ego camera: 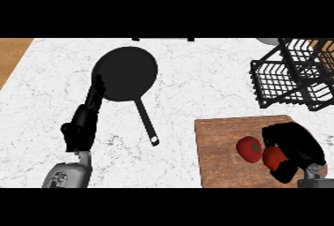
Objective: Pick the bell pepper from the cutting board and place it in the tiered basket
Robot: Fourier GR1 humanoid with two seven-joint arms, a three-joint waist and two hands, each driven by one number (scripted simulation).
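A red tomato with a green stem and, to its right, an orange-red bell pepper lie on the wooden cutting board (222, 132) at the lower right. My right hand (297, 148) sits over the pepper's right side, fingers and thumb curled round it, so that part of the pepper is hidden. The pepper still rests on the board. The black wire tiered basket (290, 75) stands at the far right, beyond the board. My left hand (83, 121) rests at the left, open with fingers straight up, holding nothing.
A black frying pan (125, 73) lies on the white marble counter, its handle (146, 121) pointing toward the board's left edge. A strip of wooden surface (9, 53) shows at the far left.
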